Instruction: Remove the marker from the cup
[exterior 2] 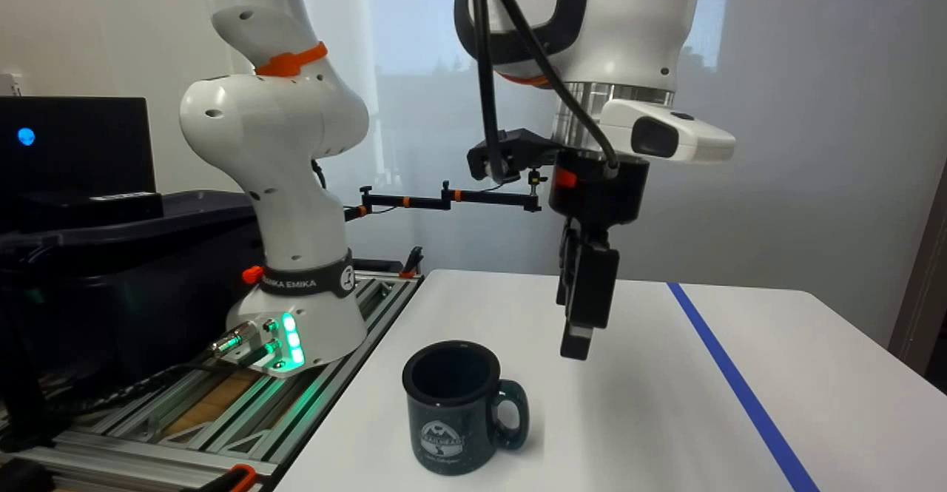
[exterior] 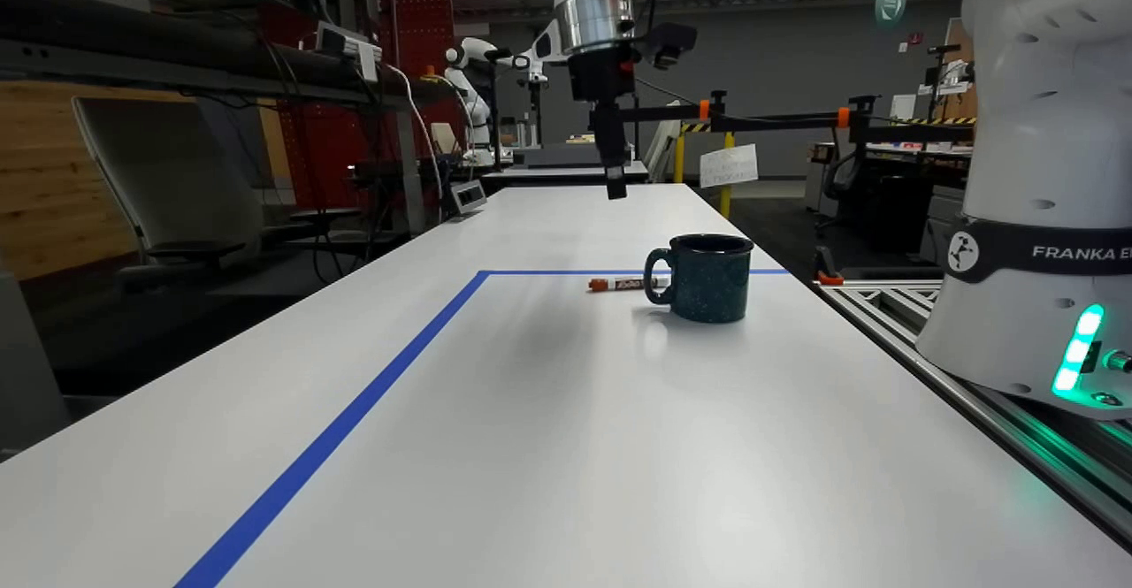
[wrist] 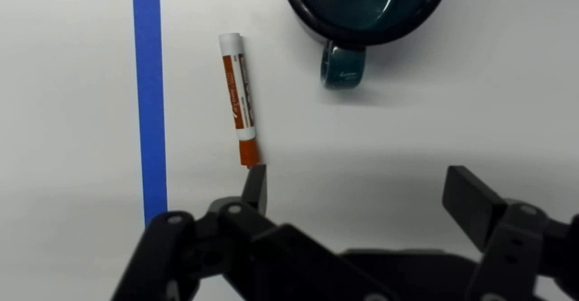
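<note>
The cup (exterior: 710, 283), a dark teal mug with a loop handle, stands upright on the white table in both exterior views (exterior 2: 453, 433). In the wrist view the cup (wrist: 357, 35) is cut off by the top edge; no object shows in the visible part of its inside. The marker (wrist: 239, 95), white and reddish-brown, lies flat on the table beside the cup, apart from it. In an exterior view the marker (exterior: 615, 285) is partly hidden behind the handle. My gripper (wrist: 355, 183) is open and empty, above the table on the cup's handle side (exterior: 616, 190), also seen in the other exterior picture (exterior 2: 577, 351).
Blue tape (wrist: 149, 93) runs along the table (exterior: 548, 446), close to the marker. The robot's base (exterior: 1044, 305) stands on a metal frame at the table's edge. A grey-framed display (exterior: 468, 196) stands at the table's far side edge.
</note>
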